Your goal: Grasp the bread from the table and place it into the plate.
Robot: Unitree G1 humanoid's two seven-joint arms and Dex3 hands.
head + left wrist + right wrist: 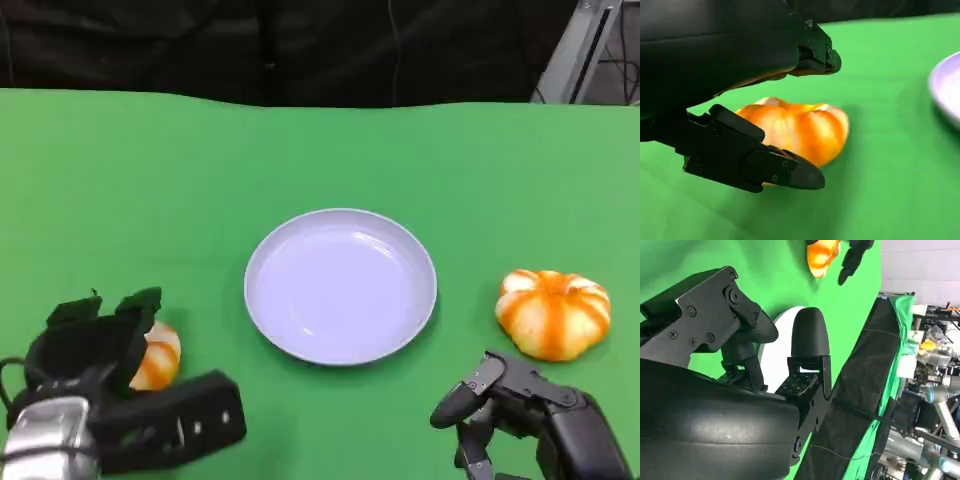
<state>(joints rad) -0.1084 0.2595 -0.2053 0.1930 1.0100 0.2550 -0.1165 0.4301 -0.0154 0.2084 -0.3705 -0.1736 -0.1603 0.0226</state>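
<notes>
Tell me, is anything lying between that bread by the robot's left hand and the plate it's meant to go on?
Nothing visible. The left hand is already around the bread, and bare green table lies between it and the plate. A second bread sits on the plate's far side, near the right hand, out of the way.

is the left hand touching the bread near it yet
Cannot tell. In the left wrist view the left hand brackets the bread with fingers above and below, but neither contact nor a gap shows plainly; the head view hides that spot too.
</notes>
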